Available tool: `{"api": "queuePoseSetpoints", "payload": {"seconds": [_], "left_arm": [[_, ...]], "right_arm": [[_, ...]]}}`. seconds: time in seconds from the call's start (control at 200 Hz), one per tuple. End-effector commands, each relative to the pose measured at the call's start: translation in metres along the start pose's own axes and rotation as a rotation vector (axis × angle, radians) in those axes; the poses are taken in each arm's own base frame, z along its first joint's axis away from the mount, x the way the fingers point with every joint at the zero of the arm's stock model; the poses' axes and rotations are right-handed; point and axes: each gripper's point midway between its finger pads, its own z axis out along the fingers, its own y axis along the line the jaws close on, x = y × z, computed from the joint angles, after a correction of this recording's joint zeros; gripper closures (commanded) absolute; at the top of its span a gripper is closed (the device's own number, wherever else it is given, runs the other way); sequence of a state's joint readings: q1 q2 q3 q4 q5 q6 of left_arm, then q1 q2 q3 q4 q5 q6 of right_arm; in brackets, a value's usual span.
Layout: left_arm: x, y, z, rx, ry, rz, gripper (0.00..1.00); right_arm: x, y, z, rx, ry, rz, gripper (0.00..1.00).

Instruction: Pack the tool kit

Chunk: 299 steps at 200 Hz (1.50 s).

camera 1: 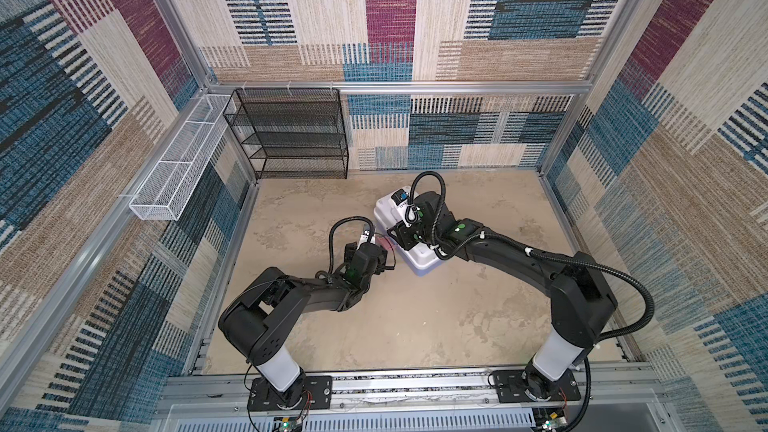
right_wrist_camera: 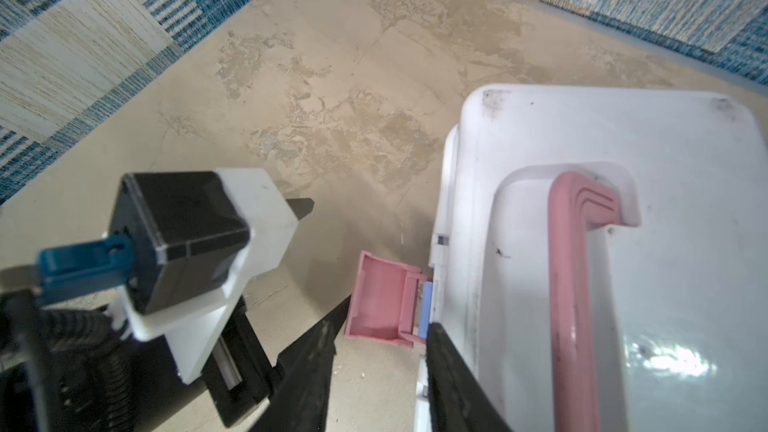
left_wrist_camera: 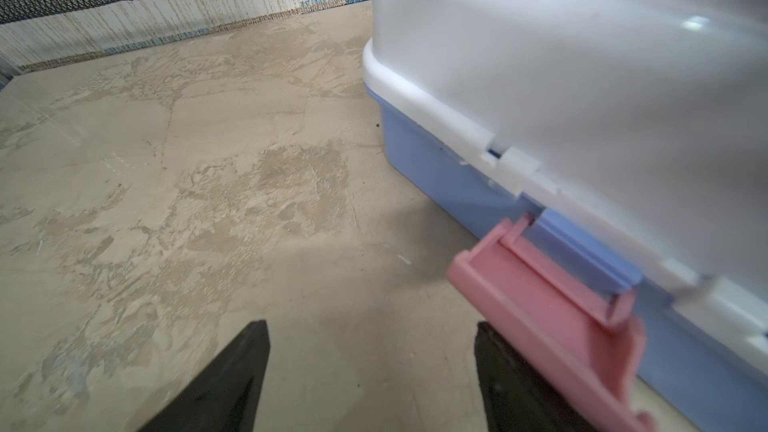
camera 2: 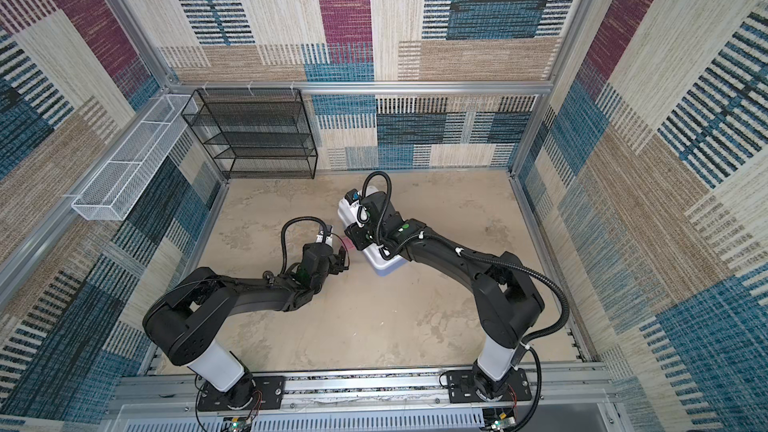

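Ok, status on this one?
Left tool open, beside the latch. Right tool open, over it. Toolbox closed, latch flipped out, unfastened. Nothing in the way.

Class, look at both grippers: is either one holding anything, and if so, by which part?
Left gripper holds nothing, jaws open. Right gripper is above the pink latch; it holds nothing either.

The tool kit (camera 1: pixel 384 211) sits mid-frame on the table (camera 1: pixel 415 317); the wire-mesh shelf rack (camera 1: pixel 291 135) stands behind it, upper left, with the wire-mesh basket (camera 1: pixel 178 168) left of that.
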<state>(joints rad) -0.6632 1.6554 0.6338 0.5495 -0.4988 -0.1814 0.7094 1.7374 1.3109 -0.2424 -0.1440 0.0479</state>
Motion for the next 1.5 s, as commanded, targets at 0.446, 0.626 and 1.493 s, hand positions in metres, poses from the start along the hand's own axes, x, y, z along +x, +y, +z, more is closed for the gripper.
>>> {"api": "queuePoseSetpoints", "payload": {"seconds": [0.446,0.626,1.493], "left_arm": [[0.005,-0.005,0.003,0.026,0.046,-0.004,0.20],[0.009,-0.006,0.005,0.027,0.064,0.009,0.21],[0.008,-0.008,0.001,0.046,0.143,0.043,0.23]], "right_arm": [[0.010,-0.004,0.014,0.043,0.052,0.036,0.65],[0.013,-0.005,0.016,0.049,0.061,0.042,0.67],[0.013,-0.007,0.014,0.056,0.050,0.051,0.68]]}}
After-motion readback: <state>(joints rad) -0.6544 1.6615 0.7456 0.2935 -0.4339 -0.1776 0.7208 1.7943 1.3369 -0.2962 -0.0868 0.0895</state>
